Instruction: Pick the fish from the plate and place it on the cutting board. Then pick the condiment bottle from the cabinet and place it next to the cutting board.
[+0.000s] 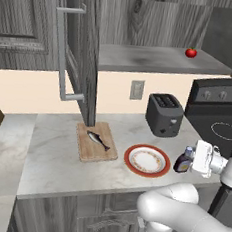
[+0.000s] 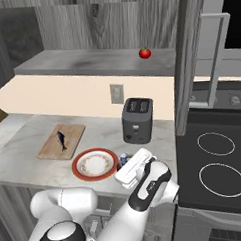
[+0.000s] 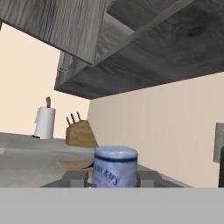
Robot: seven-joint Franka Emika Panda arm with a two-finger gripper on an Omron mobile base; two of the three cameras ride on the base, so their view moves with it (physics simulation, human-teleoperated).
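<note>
While the fish (image 1: 98,139) already lies on the board (image 1: 96,142) at centre left of the left base view, the 2nd step is near its end: the bottle (image 1: 184,161) stands on the table (image 1: 53,157) just right of the plate (image 1: 147,160), at the right of that view. The jaws (image 3: 112,178) flank it in the hand view, but I cannot tell whether they grip or have let go. By my judgement, the next move calls for releasing and backing off without tipping it, though the plate sits between bottle and board. Counted: 1 fish, 1 board, 1 plate, 1 bottle, 1 tomato (image 1: 191,53) on the cabinet (image 1: 158,59) shelf, 1 toaster (image 1: 164,114).
</note>
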